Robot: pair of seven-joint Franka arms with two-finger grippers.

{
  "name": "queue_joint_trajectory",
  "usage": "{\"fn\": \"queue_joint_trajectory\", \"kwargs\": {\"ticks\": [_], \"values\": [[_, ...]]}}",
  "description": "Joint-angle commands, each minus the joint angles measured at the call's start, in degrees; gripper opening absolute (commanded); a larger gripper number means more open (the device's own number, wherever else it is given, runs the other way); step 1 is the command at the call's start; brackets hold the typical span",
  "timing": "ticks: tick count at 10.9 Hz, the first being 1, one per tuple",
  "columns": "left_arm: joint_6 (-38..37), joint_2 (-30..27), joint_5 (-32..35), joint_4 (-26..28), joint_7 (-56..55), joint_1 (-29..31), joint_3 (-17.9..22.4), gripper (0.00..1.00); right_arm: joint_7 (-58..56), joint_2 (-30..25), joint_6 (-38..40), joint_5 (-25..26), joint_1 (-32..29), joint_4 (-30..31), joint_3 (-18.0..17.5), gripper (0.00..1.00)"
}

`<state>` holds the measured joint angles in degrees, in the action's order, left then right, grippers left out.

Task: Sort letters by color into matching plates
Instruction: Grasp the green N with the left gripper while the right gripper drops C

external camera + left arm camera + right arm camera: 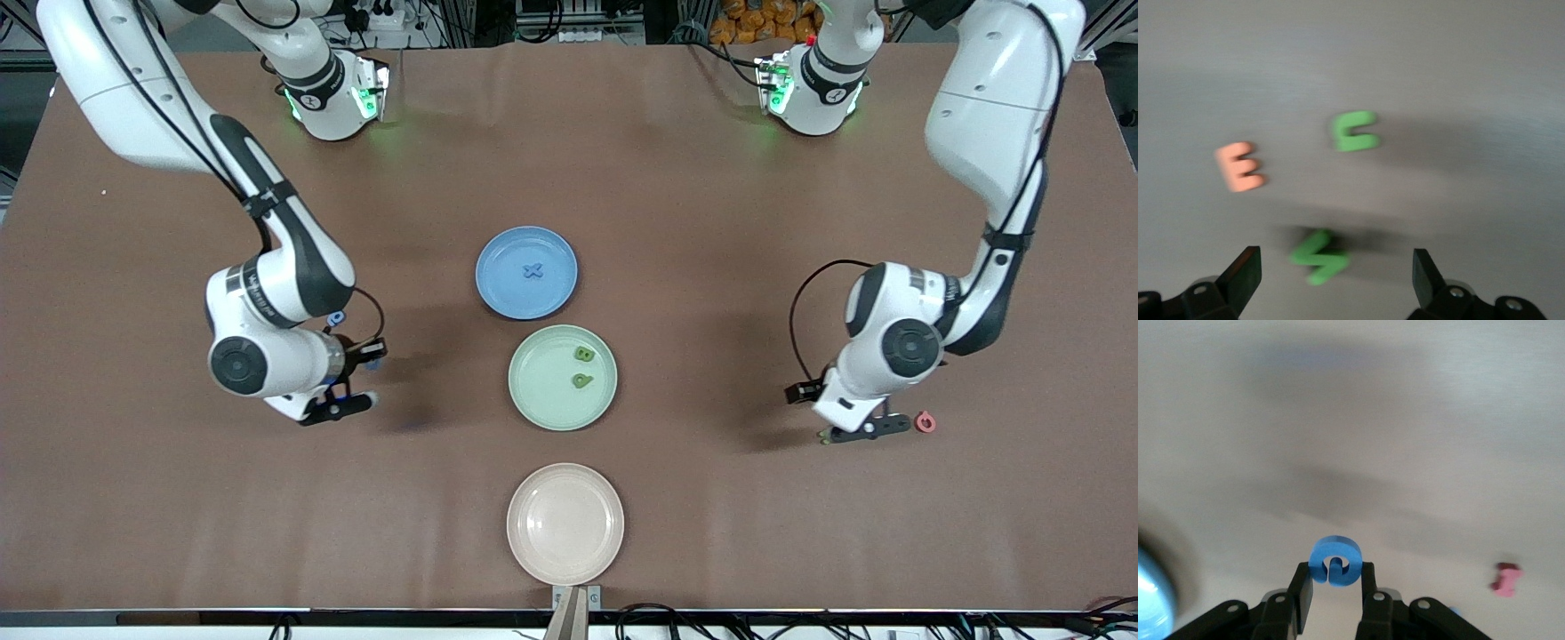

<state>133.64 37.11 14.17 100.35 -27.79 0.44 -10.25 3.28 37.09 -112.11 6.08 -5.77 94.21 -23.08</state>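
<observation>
**Blue letter in right grip, left gripper spread over green letters**

While the left arm hangs over the brown table [178,498] toward its own end, its left gripper [1337,275] has fingers spread wide, nothing between them. Under it, per left wrist view: a chunky green foam S-like letter [1318,257] lying between the finger tips' line, a green foam C-shaped letter [1355,131] near it, and an orange foam E letter [1239,166] beside those; all flat on the table, apart from each other. A small red ring-shaped letter [925,422] lies just beside that gripper in front view.

Right gripper [1333,581], over the table toward the right arm's end, fingers pinched on a small blue curled foam letter [1334,562]. Pink foam piece [1505,579] on table near it.

Mid-table, 3 plates in a row: round medium-blue plate [498,293] w/ a blue X letter [532,271] in it; nearer the front camera, pale mint-green plate [533,400] w/ two green letters [583,355] in it, apart; nearest, beige-pink plate [533,551].
</observation>
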Motion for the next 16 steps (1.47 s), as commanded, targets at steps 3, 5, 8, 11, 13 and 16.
{"fn": "queue_joint_trajectory", "kwargs": {"ticks": [3,5,8,11,13,16], "values": [[9.07,-6.17,-0.03,10.47,-21.01,5.45,-3.64,1.0,6.21,-5.45,2.69,-0.54,10.31,3.26,-3.63,0.07],[11.01,-5.38,0.15,10.57,-29.74,5.01,-3.72,1.0,7.52,-4.92,2.25,-0.63,15.77,3.17,-3.55,0.07],[13.57,-3.27,0.06,10.3,-33.64,5.97,-3.46,1.0,15.52,-4.31,1.81,-0.63,22.45,3.44,-3.55,0.07],[14.36,-1.87,0.15,10.04,-33.64,6.15,-3.11,1.0,19.21,-2.56,-0.64,-0.8,25.89,3.35,-3.46,0.11],[15.68,-0.81,0.24,9.95,-33.64,5.71,-2.93,1.0,19.66,-0.63,-3.01,-3.78,27.91,3.61,-3.37,0.12],[16.03,0.16,2.51,9.78,-33.56,5.8,-2.93,0.7,19.84,0.35,-8.2,-3.79,28.18,7.21,-3.29,0.12]]}}
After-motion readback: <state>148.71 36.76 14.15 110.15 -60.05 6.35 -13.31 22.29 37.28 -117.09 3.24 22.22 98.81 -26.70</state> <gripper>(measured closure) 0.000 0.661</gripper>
